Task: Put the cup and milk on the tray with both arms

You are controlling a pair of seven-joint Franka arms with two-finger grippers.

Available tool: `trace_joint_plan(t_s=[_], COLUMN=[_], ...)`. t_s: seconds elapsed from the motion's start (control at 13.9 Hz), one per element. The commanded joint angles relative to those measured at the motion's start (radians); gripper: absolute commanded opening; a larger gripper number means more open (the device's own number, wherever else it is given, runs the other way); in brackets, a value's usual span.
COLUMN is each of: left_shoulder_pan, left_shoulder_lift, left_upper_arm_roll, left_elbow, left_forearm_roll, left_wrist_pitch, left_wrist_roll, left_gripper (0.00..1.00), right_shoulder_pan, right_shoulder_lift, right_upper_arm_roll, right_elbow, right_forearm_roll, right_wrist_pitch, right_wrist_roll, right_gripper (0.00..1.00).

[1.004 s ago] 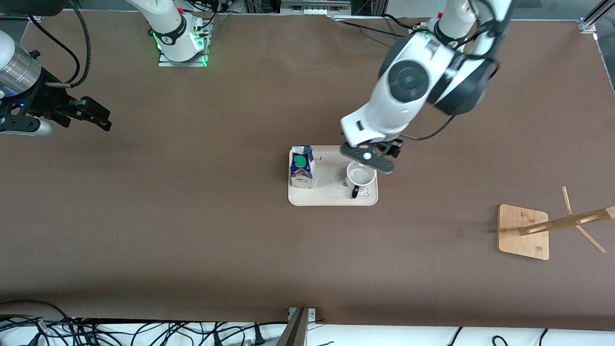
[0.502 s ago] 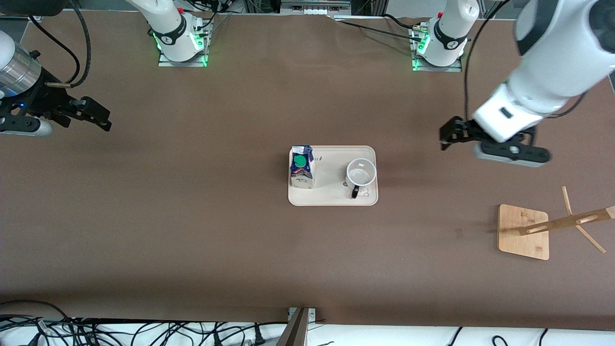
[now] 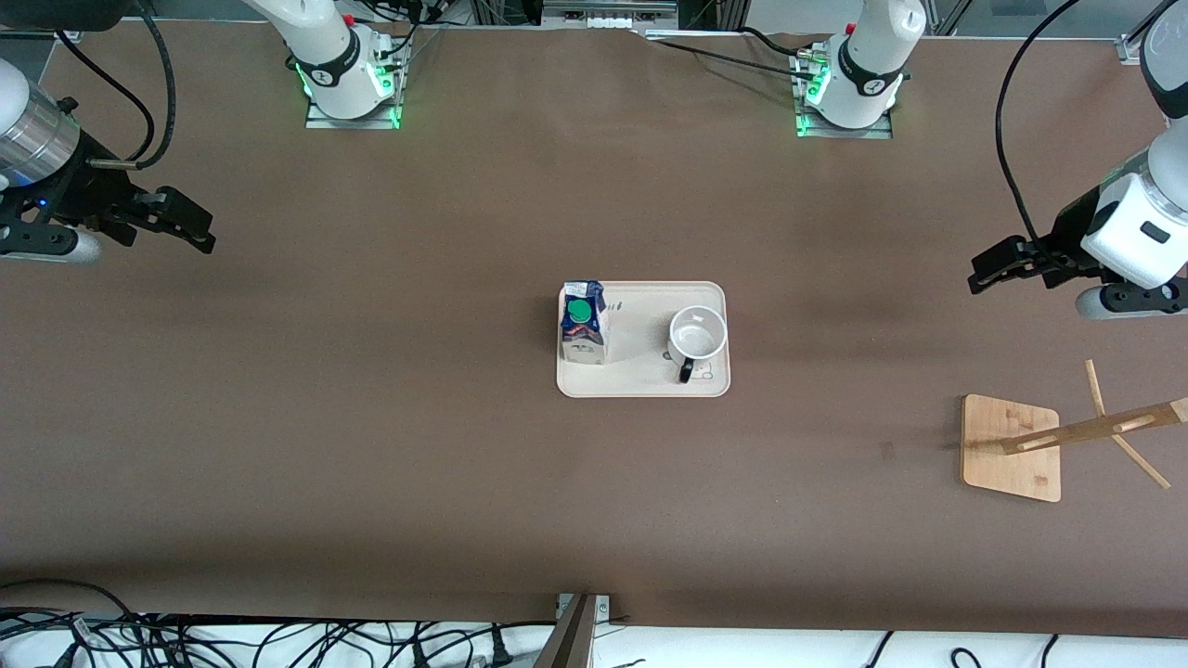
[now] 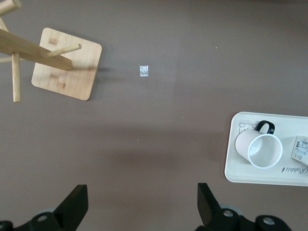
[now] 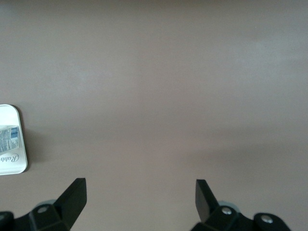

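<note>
The cream-white tray (image 3: 640,376) lies mid-table. The milk carton (image 3: 583,323) stands upright on the tray's end toward the right arm. The white cup (image 3: 697,336) stands upright on the end toward the left arm, its black handle pointing toward the front camera. The cup (image 4: 259,149) and tray (image 4: 236,168) also show in the left wrist view; a tray corner (image 5: 14,166) shows in the right wrist view. My left gripper (image 3: 986,271) is open and empty over bare table at the left arm's end. My right gripper (image 3: 190,227) is open and empty over bare table at the right arm's end.
A square wooden rack base (image 3: 1010,447) with an upright pegged post (image 3: 1100,429) stands at the left arm's end, nearer the front camera than the left gripper; it also shows in the left wrist view (image 4: 67,70). Cables run along the table's front edge.
My left arm has let go of the cup on the tray, risen and swung away toward its own end of the table. The right arm has not moved.
</note>
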Motion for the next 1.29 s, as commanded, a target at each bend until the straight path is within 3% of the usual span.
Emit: trace_joint_plan(t_s=[0.0, 0.5, 0.72, 1.0, 1.22], left_shoulder_pan=[-0.001, 0.000, 0.002, 0.034, 0.036], left_shoulder_lift=[0.005, -0.003, 0.003, 0.000, -0.003], left_upper_arm_roll=[-0.009, -0.013, -0.010, -0.010, -0.006], left_elbow=[0.021, 0.046, 0.170, 0.179, 0.179], left_forearm_roll=[-0.023, 0.035, 0.032, -0.037, -0.017], left_wrist_pitch=[-0.034, -0.100, -0.219, -0.226, -0.235], left_wrist_roll=[-0.012, 0.014, 0.081, 0.085, 0.083], left_gripper=[1.00, 1.00, 1.00, 1.00, 1.00], right_shoulder_pan=[-0.001, -0.001, -0.001, -0.001, -0.001], right_shoulder_lift=[0.005, 0.003, 0.003, 0.003, 0.005], right_upper_arm_roll=[0.004, 0.004, 0.004, 0.003, 0.003], right_elbow=[0.014, 0.014, 0.014, 0.014, 0.014], right_forearm_roll=[-0.006, -0.007, -0.007, -0.007, -0.009], right_wrist_pitch=[0.001, 0.003, 0.003, 0.003, 0.003], right_wrist_roll=[-0.001, -0.001, -0.001, -0.001, -0.003], right_gripper=[1.00, 1.00, 1.00, 1.00, 1.00])
